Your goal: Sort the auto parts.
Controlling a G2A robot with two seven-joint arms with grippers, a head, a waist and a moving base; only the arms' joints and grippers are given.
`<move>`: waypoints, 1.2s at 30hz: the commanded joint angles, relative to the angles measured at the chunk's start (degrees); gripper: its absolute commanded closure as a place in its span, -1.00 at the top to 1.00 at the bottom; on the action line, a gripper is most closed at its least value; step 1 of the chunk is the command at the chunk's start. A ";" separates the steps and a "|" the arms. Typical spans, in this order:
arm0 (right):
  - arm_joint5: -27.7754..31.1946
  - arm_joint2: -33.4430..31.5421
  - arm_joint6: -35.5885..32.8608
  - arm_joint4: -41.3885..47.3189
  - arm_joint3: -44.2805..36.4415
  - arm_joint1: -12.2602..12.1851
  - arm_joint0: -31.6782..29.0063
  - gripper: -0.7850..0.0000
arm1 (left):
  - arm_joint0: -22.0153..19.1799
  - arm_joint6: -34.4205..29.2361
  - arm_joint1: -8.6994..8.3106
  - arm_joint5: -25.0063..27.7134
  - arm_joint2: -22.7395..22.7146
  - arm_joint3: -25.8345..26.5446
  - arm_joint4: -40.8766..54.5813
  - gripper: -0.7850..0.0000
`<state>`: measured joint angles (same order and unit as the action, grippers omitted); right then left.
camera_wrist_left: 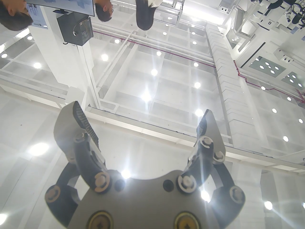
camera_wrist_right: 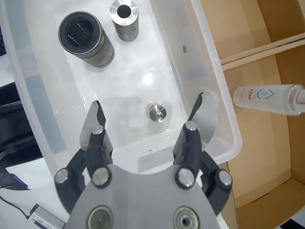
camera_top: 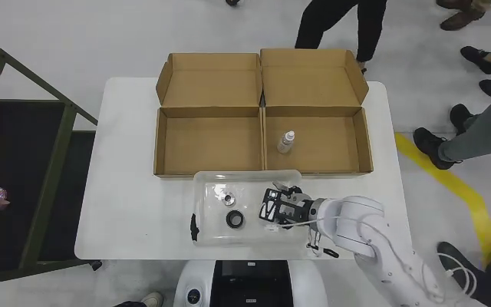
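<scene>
3 auto parts (camera_wrist_right: 85, 39) stand in the clear bin (camera_wrist_right: 209, 55). The right gripper (camera_wrist_right: 148, 102), jaws wide, hangs over the small silver stud (camera_wrist_right: 156, 113) beside the bin's wall; 1 finger (camera_wrist_right: 207, 120) may snag that wall. Raised away, the left gripper (camera_wrist_left: 141, 107) gapes wide, empty.

tub (camera_wrist_right: 177, 72): clear glossy plastic | box (camera_wrist_right: 238, 13): matt cardboard | bushing (camera_wrist_right: 125, 24): dull metal

Bright ceiling lights (camera_wrist_left: 146, 97) flare starlike, with glare inside the clear bin (camera_wrist_right: 212, 55)

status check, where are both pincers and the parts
Left pincer open, pointing at ceiling. Right pincer open over clear bin, above small silver stud. Linear bearing, metal sleeve also in bin. Bin wall close to one finger.
</scene>
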<state>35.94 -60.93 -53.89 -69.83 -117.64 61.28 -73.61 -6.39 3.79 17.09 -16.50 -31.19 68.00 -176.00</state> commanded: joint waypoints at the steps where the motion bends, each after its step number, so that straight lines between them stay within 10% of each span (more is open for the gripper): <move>1: -0.50 0.33 -0.50 -0.15 0.23 0.03 0.31 0.21 | 0.00 0.00 0.00 0.00 0.00 0.00 0.00 1.00; 36: -4.98 6.61 -5.11 -2.44 6.65 1.02 5.83 -0.26 | 0.00 0.00 0.00 0.00 0.00 0.00 0.00 1.00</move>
<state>31.02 -54.39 -58.98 -72.28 -111.17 62.28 -67.85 -6.39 3.79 17.09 -16.50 -31.19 68.00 -176.00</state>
